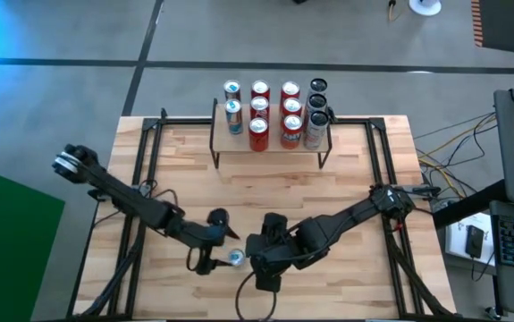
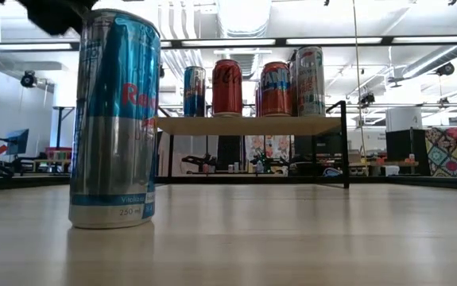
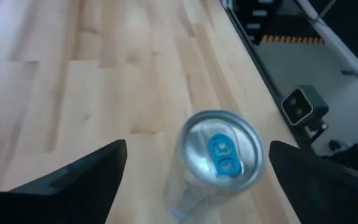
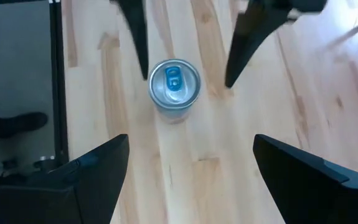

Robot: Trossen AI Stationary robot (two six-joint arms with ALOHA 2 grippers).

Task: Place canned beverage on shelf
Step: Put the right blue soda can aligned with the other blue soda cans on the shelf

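Observation:
A slim blue-and-silver can [image 1: 236, 258] stands upright on its base on the wooden table near the front edge; it also shows in the low view [image 2: 115, 119]. My left gripper [image 1: 221, 246] is open above it, and its two fingers [image 3: 73, 180] stand on either side of the can's top [image 3: 221, 151] without touching it. My right gripper [image 1: 264, 268] is open and empty just to the right of the can [image 4: 174, 83]. The shelf [image 1: 270, 148], a small rack with a light-wood top on black legs, stands at the table's far side and carries several cans [image 1: 259, 107].
The cans on the shelf stand in rows [image 2: 228, 87] and take up most of its top. A black metal frame [image 1: 145, 134] runs along the table's sides. Bare tabletop [image 1: 265, 192] lies between the shelf and the arms.

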